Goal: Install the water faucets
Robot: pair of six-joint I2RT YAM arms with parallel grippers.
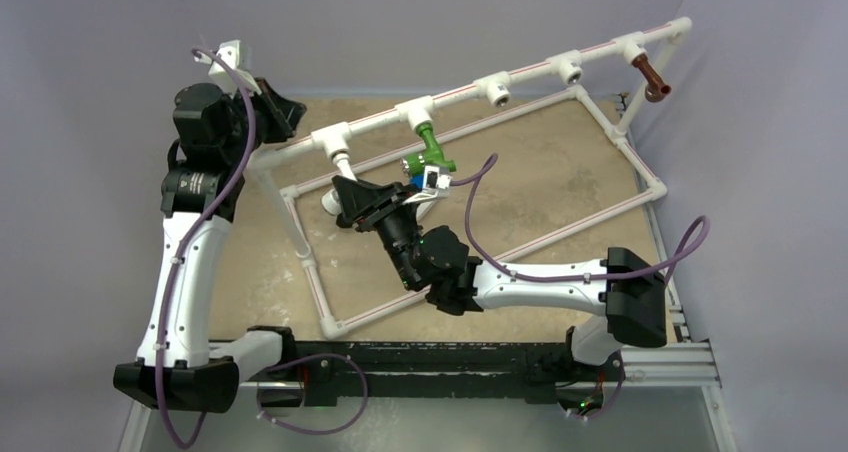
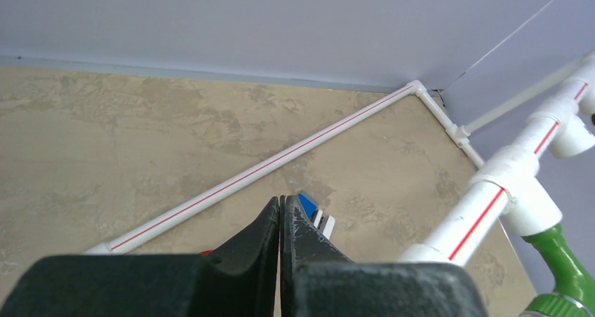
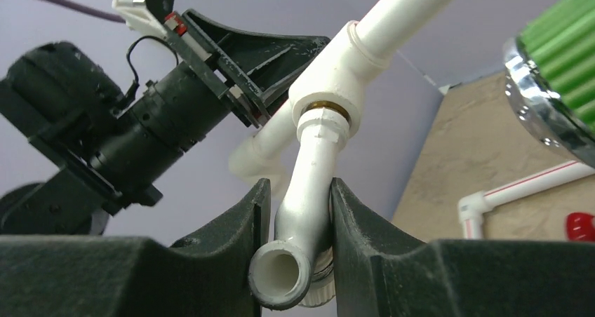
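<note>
The left claw [image 2: 281, 208] is shut tight with nothing in it, up by the left end of the pipe [image 1: 530, 72]. The white tap [image 3: 312, 156] hangs from the pipe. The right claw [image 3: 299, 187] sits narrow around it, but I cannot tell if it squeezes. The green tap [image 1: 430, 152] hangs next. The brown tap [image 1: 652, 77] is far right.

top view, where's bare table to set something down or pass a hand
Free: the tan table inside the pipe frame's right half, bordered by its far rail, right rail and the right arm. Also the strip between the frame and the left arm. Crowded: left-centre, where the green faucet, blue-and-white block and right jaws on the white faucet bunch up.
</note>
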